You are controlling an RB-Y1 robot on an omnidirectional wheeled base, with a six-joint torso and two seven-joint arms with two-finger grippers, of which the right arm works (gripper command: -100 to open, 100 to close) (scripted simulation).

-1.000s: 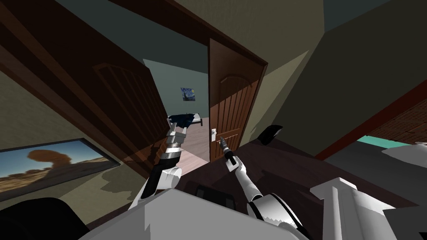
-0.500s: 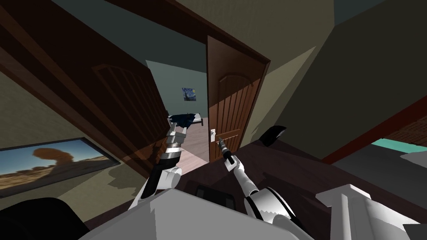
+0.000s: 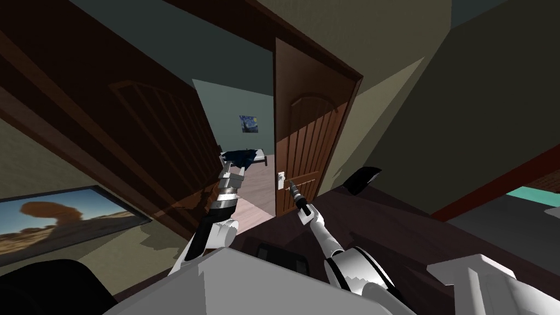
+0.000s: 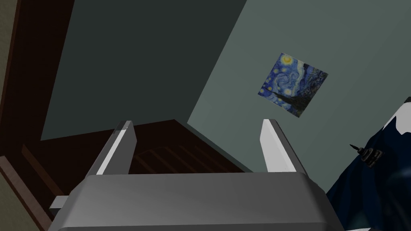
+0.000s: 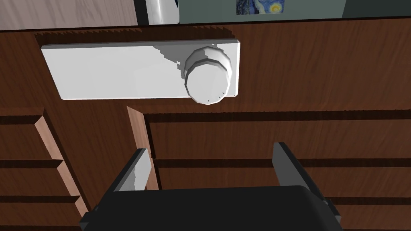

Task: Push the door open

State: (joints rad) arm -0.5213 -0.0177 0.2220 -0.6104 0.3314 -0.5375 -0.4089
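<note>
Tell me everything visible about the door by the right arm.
The door is brown wood grain, with an arched upper panel and slatted panels. A white plate near its free edge carries a round white knob. It stands ajar; a room shows past its free edge. The right end effector, open, points at the panel beside the knob; contact is unclear.
</note>
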